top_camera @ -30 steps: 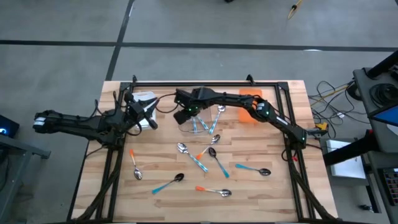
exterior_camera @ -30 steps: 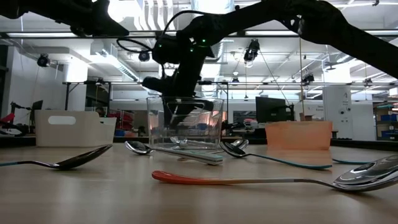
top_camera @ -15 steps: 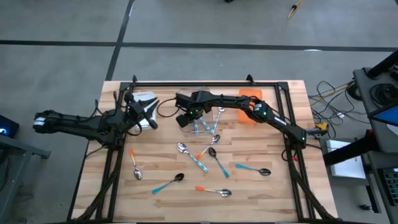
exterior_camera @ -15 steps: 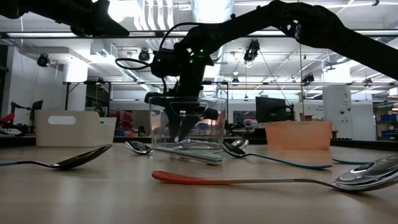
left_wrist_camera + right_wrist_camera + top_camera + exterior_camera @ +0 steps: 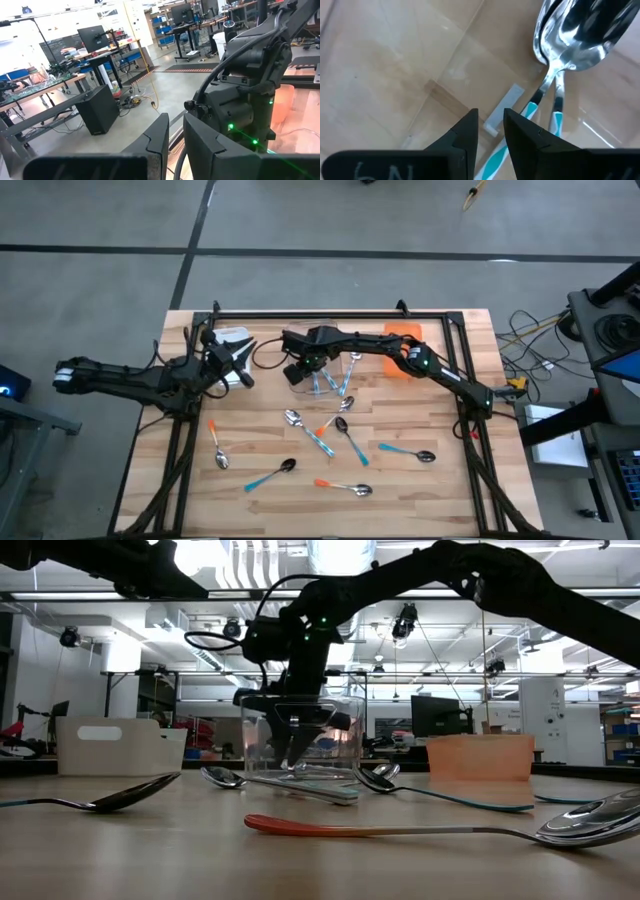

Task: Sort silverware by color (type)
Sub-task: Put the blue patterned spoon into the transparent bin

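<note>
While the right gripper (image 5: 293,745) hangs inside the clear bin (image 5: 299,736) at centre frame, its fingers (image 5: 465,135) nearly together and holding nothing, two teal-handled spoons (image 5: 560,60) lie on the bin floor just beside them. You risk nudging the light bin or dragging a spoon out if the fingers catch a wall or a handle as you lift. Other spoons (image 5: 345,438) lie scattered across the lower table, and the left gripper (image 5: 235,360) waits at the upper left over the white bin (image 5: 230,338), fingers narrowly apart, empty.
</note>
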